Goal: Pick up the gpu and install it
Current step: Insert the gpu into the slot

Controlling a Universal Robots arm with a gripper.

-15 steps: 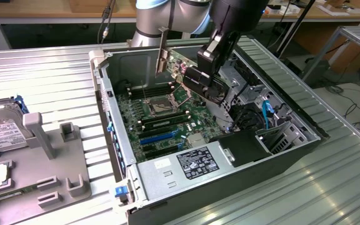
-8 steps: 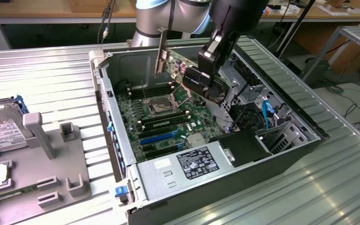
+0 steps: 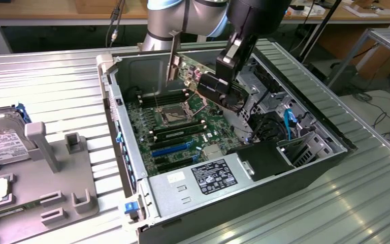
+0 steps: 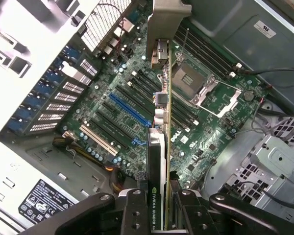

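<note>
the black two-fingered gripper (image 4: 159, 198), partly closed, clamps the thin green-and-dark gpu (image 4: 156, 156) on edge above the green motherboard (image 3: 137, 119), unseated. seating likely demands alignment with the blue slot (image 3: 171, 149), at seven o'clock in the exterior view.

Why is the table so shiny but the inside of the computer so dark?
Exterior view: the ribbed metal table mirrors bright light, while the case walls shade the board. Wrist view: a case panel glares white, unlike the darker card in the jaws.
</note>
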